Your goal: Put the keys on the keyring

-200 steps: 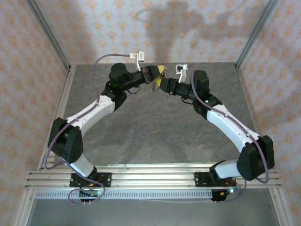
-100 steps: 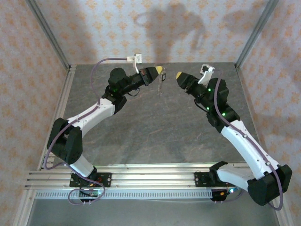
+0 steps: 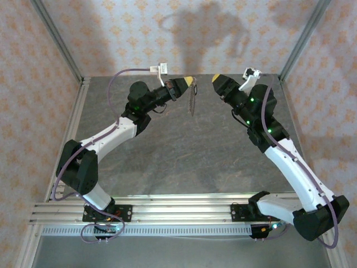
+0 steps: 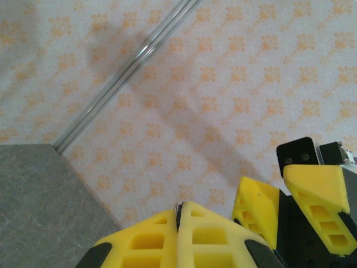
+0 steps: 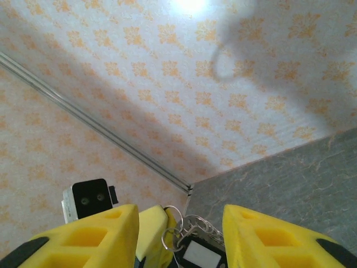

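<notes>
keyring [image 3: 192, 102] dangling, pinched by left fingers [image 3: 189, 82]

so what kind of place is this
Probably a lab robot test cell: a grey stone-look tabletop boxed in by patterned wall panels on metal frame posts, with the left arm and right arm bolted to an aluminium rail at its near edge.

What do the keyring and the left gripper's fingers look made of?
The keyring: probably metal, thin silvery links and ring with a slight shine. Left gripper fingers: likely matte yellow plastic, going by the flat colour and moulded hollow cells.
</notes>
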Available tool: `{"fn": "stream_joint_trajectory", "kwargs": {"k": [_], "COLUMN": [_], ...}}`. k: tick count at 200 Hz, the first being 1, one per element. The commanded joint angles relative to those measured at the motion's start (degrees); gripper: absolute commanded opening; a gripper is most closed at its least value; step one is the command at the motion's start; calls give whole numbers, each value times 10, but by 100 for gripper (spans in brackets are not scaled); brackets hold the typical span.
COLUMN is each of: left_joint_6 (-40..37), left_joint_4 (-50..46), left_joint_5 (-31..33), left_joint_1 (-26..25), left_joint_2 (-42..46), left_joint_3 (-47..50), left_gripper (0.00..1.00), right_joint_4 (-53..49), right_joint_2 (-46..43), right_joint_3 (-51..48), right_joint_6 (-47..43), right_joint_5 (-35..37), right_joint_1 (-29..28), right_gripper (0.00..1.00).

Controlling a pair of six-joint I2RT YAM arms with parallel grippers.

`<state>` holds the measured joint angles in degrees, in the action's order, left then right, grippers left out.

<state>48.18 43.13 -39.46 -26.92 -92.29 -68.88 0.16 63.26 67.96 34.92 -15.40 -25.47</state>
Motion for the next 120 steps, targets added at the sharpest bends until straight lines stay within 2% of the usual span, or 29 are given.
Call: {"fn": "stream_joint_trajectory", "kwargs": {"k": [1,33,69,120], "left_joint_6": [2,-6,-4,-6], "left_joint_4": [32,25,25,26], "left_joint_5": [13,19,22,22], "left_joint_1": [-7,-11,-12,-12], "left_joint_2": [5,11,10,9], "left_joint_3": [-2,-3,-4,-1], "left_gripper": [0,0,0,0], "right_joint_4": [-13,-18,-12,-1], "right_joint_2": [-7,-6,15,25], "right_joint_3": [26,31,49,49], "right_joint_6": [0,0,10,28], "right_joint_5": [-2,-1,-42,-57], "right_joint_1": [-3,-3,-3,-3], "right_gripper": [43,42,32,32]}}
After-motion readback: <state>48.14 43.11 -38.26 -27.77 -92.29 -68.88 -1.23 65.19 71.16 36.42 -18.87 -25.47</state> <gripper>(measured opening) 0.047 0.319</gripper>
